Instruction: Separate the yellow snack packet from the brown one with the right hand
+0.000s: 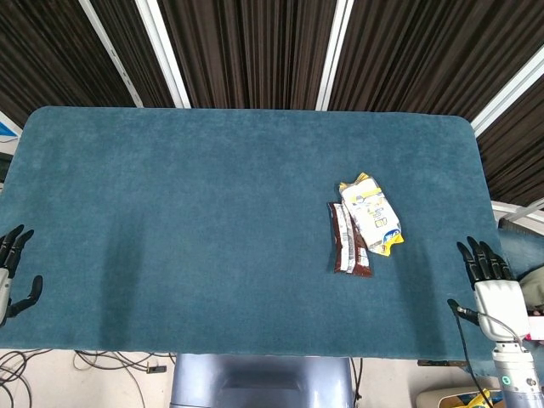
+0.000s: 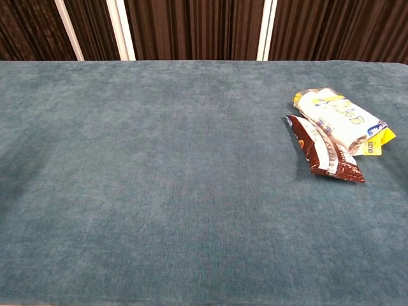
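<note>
The yellow-and-white snack packet (image 1: 371,214) lies on the blue table, right of centre, with its long side against the brown packet (image 1: 348,240). Both show in the chest view too, the yellow packet (image 2: 341,120) behind the brown packet (image 2: 325,150). My right hand (image 1: 486,274) hovers at the table's right front corner, fingers spread, holding nothing, well clear of both packets. My left hand (image 1: 12,274) stays at the left front edge, fingers apart and empty. Neither hand appears in the chest view.
The blue felt table (image 1: 212,212) spans most of both views. Dark slatted panels with white strips (image 1: 331,51) stand behind it. Cables (image 1: 102,364) lie on the floor below the front edge.
</note>
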Tool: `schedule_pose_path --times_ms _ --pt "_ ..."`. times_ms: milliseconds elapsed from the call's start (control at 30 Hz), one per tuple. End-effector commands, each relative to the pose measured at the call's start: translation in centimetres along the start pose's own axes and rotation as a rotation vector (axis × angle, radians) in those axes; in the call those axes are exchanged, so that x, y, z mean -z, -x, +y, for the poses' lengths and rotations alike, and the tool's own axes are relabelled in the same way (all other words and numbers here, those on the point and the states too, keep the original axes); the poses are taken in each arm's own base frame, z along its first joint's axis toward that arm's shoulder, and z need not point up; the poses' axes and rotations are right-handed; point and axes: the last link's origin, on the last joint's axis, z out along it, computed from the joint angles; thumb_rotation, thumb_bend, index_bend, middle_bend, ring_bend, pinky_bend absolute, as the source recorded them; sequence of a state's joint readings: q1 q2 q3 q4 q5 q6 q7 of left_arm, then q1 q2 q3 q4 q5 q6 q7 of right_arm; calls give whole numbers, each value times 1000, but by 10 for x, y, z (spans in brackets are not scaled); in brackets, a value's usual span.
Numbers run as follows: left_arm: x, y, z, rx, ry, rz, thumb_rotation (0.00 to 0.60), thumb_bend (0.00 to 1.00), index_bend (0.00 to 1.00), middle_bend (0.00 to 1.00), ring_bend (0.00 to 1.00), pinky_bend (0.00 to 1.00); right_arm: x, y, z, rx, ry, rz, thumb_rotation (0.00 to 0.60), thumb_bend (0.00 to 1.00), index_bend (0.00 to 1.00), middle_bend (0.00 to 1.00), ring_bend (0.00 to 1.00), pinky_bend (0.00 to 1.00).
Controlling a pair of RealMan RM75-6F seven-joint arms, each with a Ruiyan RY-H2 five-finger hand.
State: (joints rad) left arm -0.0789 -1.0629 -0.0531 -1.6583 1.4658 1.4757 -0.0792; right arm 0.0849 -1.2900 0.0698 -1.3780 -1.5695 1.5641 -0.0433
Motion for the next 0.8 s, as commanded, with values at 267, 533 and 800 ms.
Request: schedule_pose_path --times_ms 267,533,800 --pt "1 -2 0 18 -5 5 600 471 51 0 30 10 -21 -3 -10 -213 -62 -116 600 122 0 28 46 176" --pt "2 0 1 17 -1 -3 600 471 51 0 30 10 -89 -28 -25 -323 -38 -290 600 106 0 29 39 176" --pt "1 0 0 22 -4 -6 600 471 50 0 30 11 -149 -43 -53 -286 29 -443 600 105 0 33 40 176"
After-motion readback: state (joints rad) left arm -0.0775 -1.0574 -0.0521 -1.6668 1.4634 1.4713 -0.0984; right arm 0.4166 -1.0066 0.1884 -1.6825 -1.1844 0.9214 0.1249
